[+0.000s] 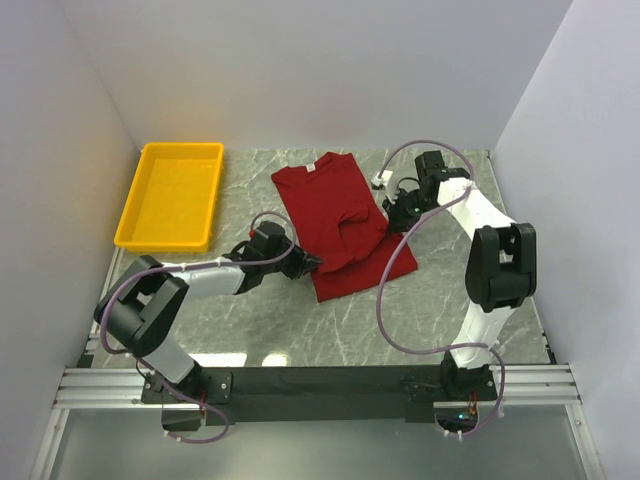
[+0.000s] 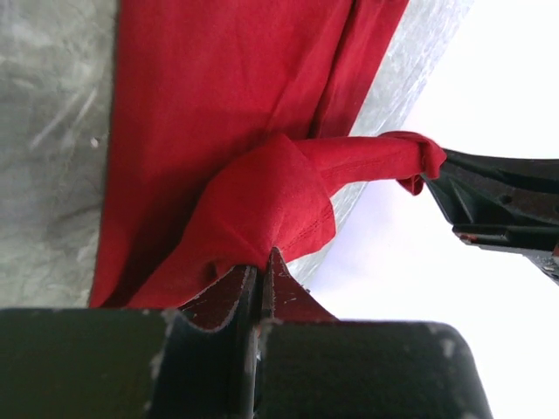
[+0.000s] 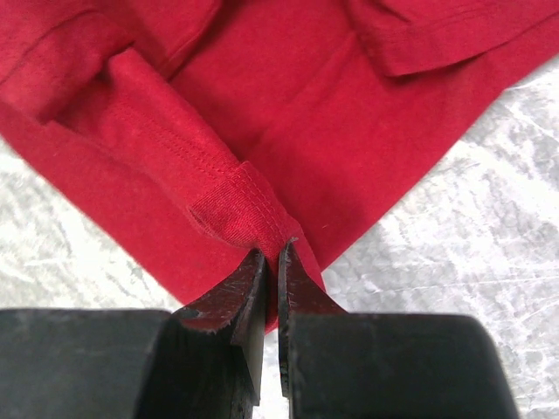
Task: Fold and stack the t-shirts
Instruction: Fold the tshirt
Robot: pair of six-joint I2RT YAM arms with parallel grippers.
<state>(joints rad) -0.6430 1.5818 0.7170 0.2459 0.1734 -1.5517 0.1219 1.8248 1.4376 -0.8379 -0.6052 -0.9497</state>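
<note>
The dark red t-shirt [image 1: 330, 200] lies spread on the marble table, collar toward the back wall, with its lower middle bunched up. My left gripper [image 1: 312, 265] is at the shirt's lower left edge, and the left wrist view shows that gripper [image 2: 262, 259] shut on a fold of the red cloth [image 2: 218, 87]. My right gripper [image 1: 392, 215] is at the shirt's right edge. The right wrist view shows it [image 3: 272, 253] shut on a hemmed edge of the shirt [image 3: 288, 105]. The pinched cloth is lifted into a ridge between the two grippers.
A yellow bin [image 1: 170, 195] stands at the back left of the marble table [image 1: 300, 330]. White walls close in the back and both sides. The right arm's cable [image 1: 385, 300] loops over the shirt's lower right corner.
</note>
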